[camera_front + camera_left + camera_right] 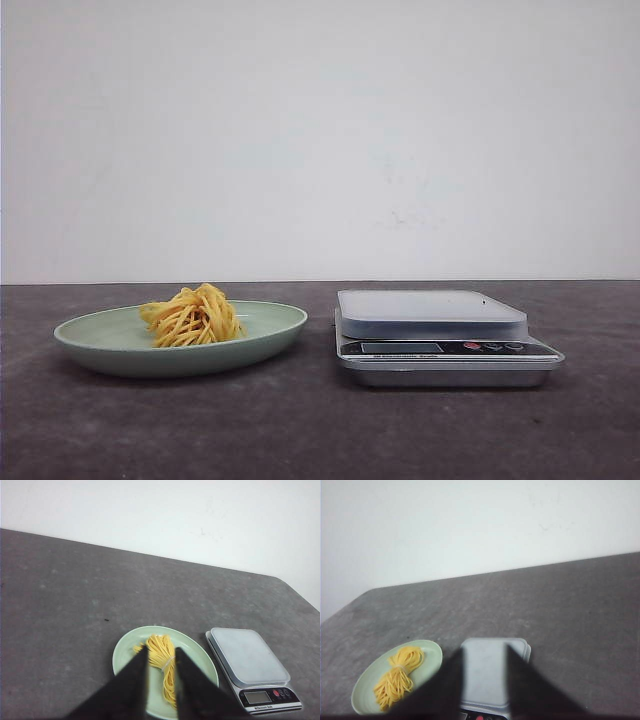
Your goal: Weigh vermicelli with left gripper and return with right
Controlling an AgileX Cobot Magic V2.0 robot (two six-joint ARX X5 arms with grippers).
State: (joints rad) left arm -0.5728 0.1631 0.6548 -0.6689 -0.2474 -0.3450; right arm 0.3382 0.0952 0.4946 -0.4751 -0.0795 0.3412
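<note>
Both grippers, left [161, 652] and right [484, 652], hover with jaws apart and empty over one tabletop [320, 440]: one vermicelli [192, 316] nest on one plate [100, 352], one scale [440, 335] beside.

A dark grey mottled table [300, 430] carries two things side by side: a pale green plate [100, 345] on the left and a silver scale [440, 335] on the right, near but apart.
</note>
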